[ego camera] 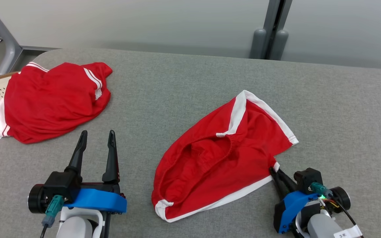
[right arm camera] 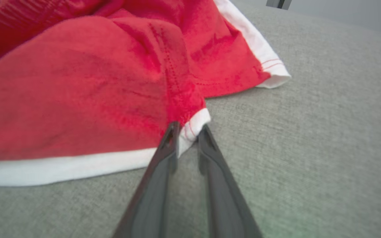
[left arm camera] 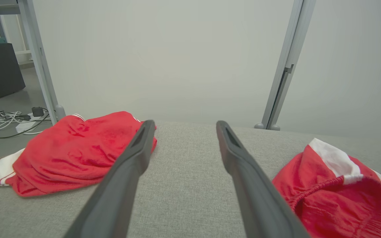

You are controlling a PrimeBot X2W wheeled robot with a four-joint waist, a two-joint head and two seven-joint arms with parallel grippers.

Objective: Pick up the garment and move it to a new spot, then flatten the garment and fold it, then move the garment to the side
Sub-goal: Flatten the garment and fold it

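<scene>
Layout: garment lies right of centre on grey worktop, its long axis diagonal in the head view, from near left to far right. It is a pair of red shorts with white trim. The gathered elastic waistband gapes open mid-cloth, and one white-edged leg points far right. Jaws of right gripper are almost closed, pinching the white hem corner at the near right edge. Jaws of left gripper are wide apart, empty, above worktop. A second garment, also red, lies far left.
</scene>
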